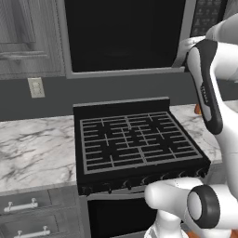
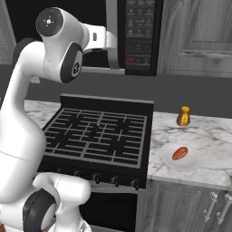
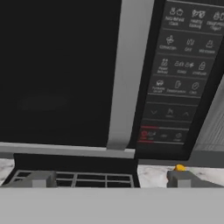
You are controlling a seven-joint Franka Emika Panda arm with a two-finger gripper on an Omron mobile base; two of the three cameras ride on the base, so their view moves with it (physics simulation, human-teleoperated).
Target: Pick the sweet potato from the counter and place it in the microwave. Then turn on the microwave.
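The sweet potato (image 2: pixel 180 153) is a small orange-red tuber lying on a white plate (image 2: pixel 190 164) on the marble counter (image 2: pixel 210 133), right of the stove. The microwave (image 1: pixel 122 33) hangs above the stove with its black glass door shut. In the hand view its grey door handle (image 3: pixel 130 74) and dark button panel (image 3: pixel 180 74) are close ahead. My gripper (image 3: pixel 111 179) is open with nothing between its fingers, raised in front of the microwave's lower edge, far above and left of the sweet potato. My white hand (image 2: pixel 100 38) reaches toward the door handle.
A black grated stovetop (image 1: pixel 135 139) sits under the microwave. An orange bottle with a yellow cap (image 2: pixel 183 116) stands behind the plate. More counter (image 1: pixel 32 148) lies left of the stove over grey drawers (image 1: pixel 21 204). Grey cabinets (image 2: pixel 197 36) flank the microwave.
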